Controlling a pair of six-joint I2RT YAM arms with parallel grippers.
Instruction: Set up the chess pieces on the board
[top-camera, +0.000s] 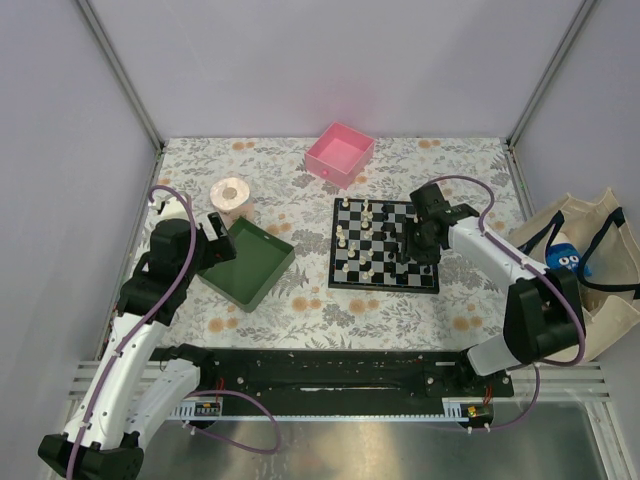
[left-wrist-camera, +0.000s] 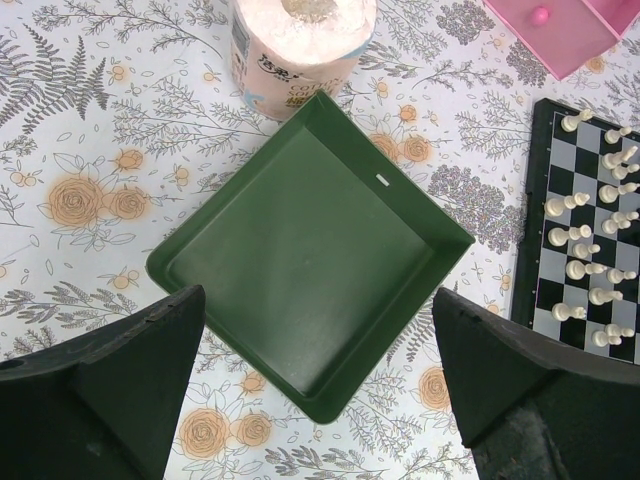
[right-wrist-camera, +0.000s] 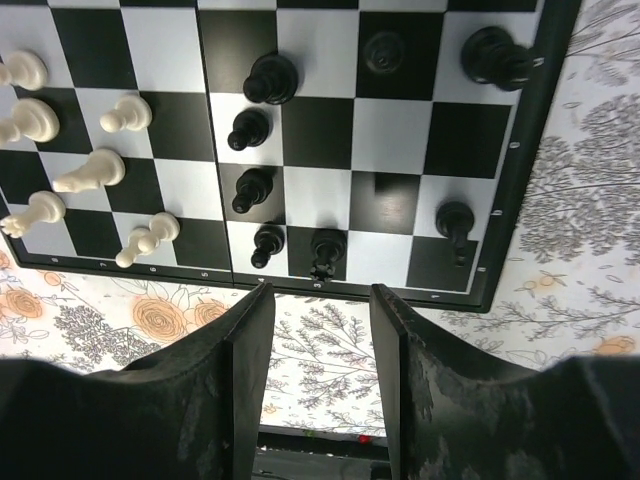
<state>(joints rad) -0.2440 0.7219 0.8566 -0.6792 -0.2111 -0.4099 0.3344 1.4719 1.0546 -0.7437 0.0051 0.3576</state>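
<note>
Board (right-wrist-camera: 395, 130) cropped by right wrist view; right claw (right-wrist-camera: 322, 290) part-open, empty; left claw (left-wrist-camera: 318, 300) wide above green tray (left-wrist-camera: 300, 250).

Top view: chess pieces (top-camera: 343, 238) too small to tell kinds. The right gripper (top-camera: 410, 250) covers part of the board (top-camera: 380, 286) on its right side. Bag (top-camera: 610, 320) cut by right edge. Left wrist view: board cut by right edge, pink box (left-wrist-camera: 560, 35) and paper roll (left-wrist-camera: 300, 50) cut at top. Right wrist view: board cut at top and left, leftmost white chess pieces partly out of frame.
</note>
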